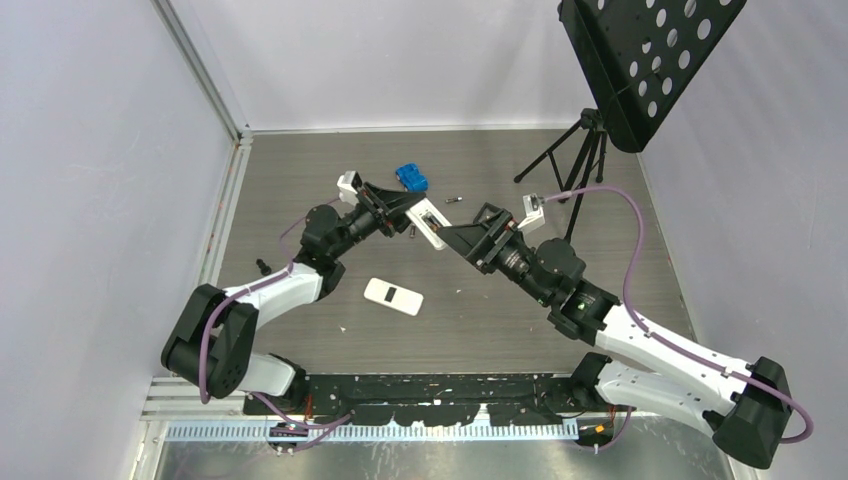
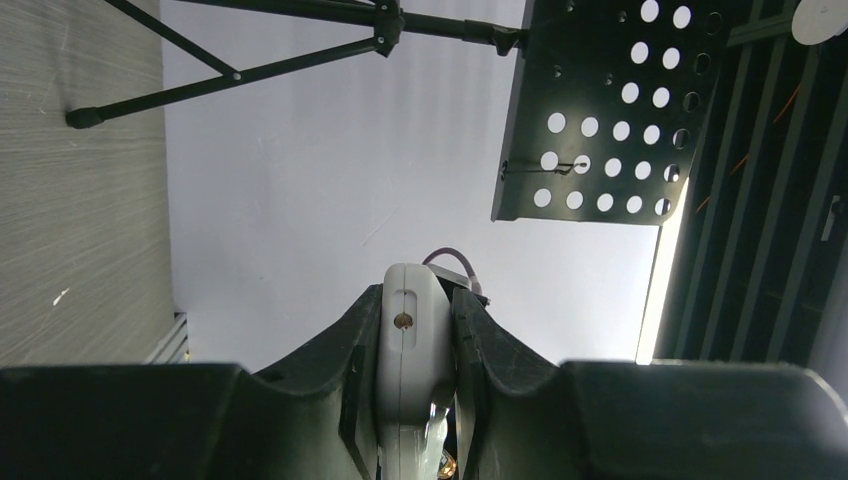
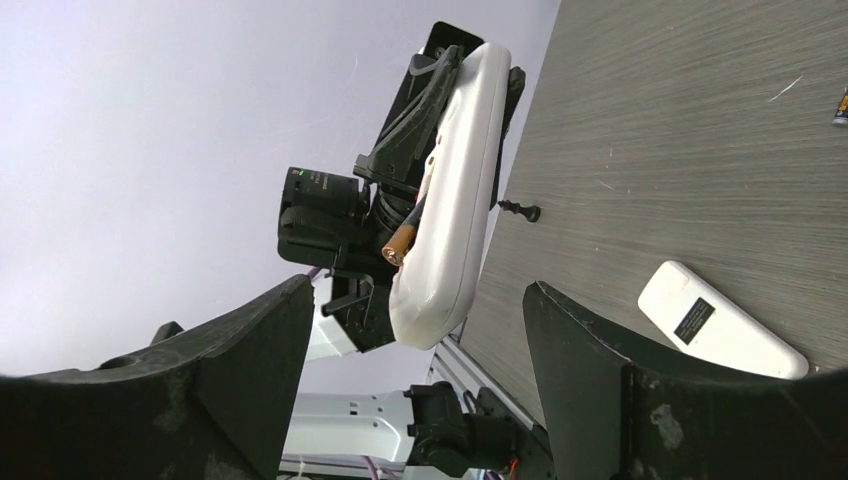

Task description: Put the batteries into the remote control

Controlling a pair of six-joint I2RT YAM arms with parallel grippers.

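left fingers [image 2: 470, 340] clamp the remote control [image 2: 405, 345]; right gripper [image 3: 410, 330] gapes beside it.

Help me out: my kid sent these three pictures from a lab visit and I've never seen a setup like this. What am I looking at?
Two robot arms are bolted to a table's near edge. One picture looks down from above; the other two come from cameras on each wrist. The left gripper is shut on the remote control, held up off the table. The right gripper is open and empty, close by it. On the table lie the remote's white cover, a blue toy car and a loose battery. A black perforated stand rises at the back.
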